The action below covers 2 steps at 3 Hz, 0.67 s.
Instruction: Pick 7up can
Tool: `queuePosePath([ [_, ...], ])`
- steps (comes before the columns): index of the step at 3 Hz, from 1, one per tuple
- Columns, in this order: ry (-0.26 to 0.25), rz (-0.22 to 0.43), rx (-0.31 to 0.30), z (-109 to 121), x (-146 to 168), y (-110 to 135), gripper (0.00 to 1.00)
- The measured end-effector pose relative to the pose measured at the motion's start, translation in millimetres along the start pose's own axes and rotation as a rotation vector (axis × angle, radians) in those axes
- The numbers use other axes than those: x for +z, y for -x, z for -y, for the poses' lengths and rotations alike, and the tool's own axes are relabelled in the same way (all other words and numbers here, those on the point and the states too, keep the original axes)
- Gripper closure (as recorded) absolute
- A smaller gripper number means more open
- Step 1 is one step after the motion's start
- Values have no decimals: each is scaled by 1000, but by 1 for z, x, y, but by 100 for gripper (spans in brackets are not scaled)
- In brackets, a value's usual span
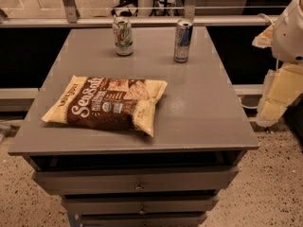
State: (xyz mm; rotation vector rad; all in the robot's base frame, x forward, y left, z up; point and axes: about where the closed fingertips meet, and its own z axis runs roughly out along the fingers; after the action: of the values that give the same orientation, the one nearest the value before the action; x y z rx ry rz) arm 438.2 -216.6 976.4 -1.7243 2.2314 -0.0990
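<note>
The 7up can point(123, 36) stands upright at the far left of the grey table top point(199, 103). It is pale whitish-green with green lettering and a silver top. My arm's white joint point(289, 30) shows at the right edge. The pale gripper point(278, 96) hangs below it, beside the table's right side. It is well to the right of the can, nearer the camera, and touches nothing.
A taller, slimmer blue-and-silver can point(182, 40) stands to the right of the 7up can. A yellow-and-brown chip bag point(106, 103) lies flat at the front left. The table has drawers point(137, 181) below. A rail and window point(142, 13) run behind.
</note>
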Motion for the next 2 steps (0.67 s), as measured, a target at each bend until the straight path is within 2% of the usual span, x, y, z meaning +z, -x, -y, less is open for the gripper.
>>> queuePosePath([
  [1,0,0,0,0,0,0,0],
  [2,-3,45,-23,13,12,19,0],
])
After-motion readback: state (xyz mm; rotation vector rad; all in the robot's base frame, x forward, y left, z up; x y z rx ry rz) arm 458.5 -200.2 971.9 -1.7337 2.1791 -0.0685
